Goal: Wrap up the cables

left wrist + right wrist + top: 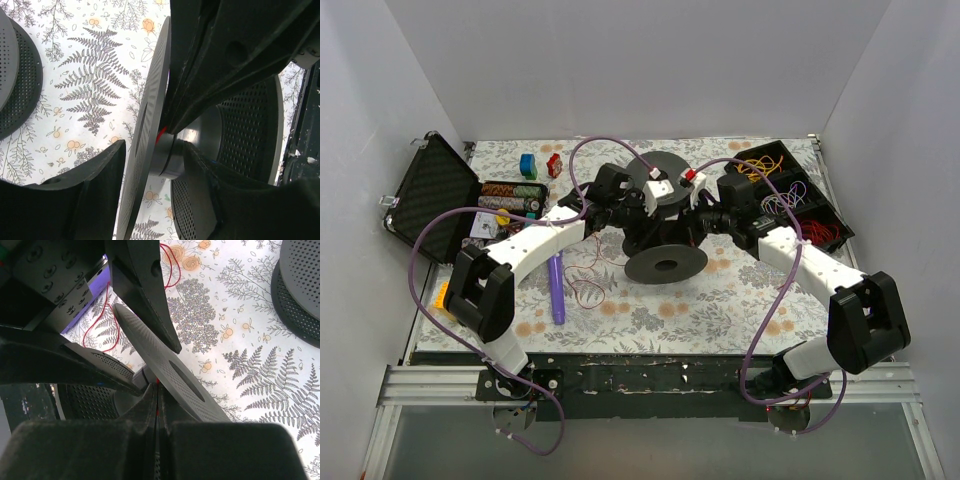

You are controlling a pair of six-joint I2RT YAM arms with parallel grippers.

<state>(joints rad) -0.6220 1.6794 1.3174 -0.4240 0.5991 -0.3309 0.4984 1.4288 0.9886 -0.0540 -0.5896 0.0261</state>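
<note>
A dark grey spool [665, 262] is held tilted above the table's middle, between both arms. My left gripper [638, 228] is part open on it: in the left wrist view [152, 150] one finger lies outside the thin flange [145, 150] and the other against the hub [172, 155]. The thin red wire [100, 320] lies in loose loops on the cloth [585, 285] and runs up to the hub [161, 133]. My right gripper [157, 390] is shut, pinching the red wire right at the hub beside the flange [170, 375]. The gripper also shows in the top view [692, 228].
A second dark spool [660, 172] lies behind the arms, also in the right wrist view [300, 285]. A purple stick [557, 288] lies left of the wire loops. An open black case [435, 190] is at the left. A black tray [790, 190] with wire bundles is at the right.
</note>
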